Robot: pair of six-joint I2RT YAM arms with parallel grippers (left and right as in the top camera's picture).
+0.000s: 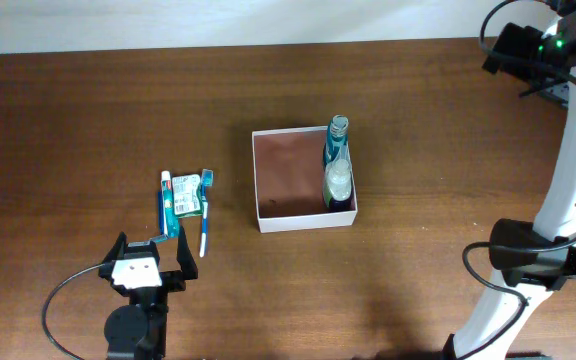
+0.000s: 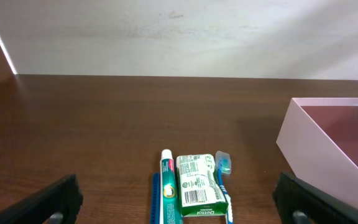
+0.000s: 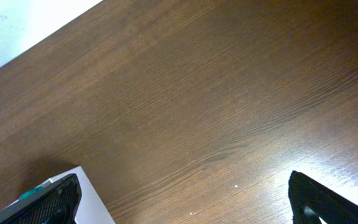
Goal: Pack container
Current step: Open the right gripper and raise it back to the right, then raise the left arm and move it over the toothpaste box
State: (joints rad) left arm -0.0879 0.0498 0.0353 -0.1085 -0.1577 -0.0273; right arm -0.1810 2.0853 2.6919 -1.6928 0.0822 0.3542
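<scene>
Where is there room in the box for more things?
The container's left and middle floor is bare, from its left wall to the bottles along its right wall. The table strip between container and toothbrush is bare too. It is crowded where toothpaste, green packet and toothbrush lie together by the left gripper.

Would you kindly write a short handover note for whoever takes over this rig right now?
Left tool: open, empty, just short of the items lying on the table.
Right tool: open, empty, over bare wood beside the container's corner.
Container: mid-table, with a teal bottle and a clear bottle inside along one wall.
Done: both bottles packed.
Left: toothpaste tube, green box and toothbrush, not yet packed.
</scene>
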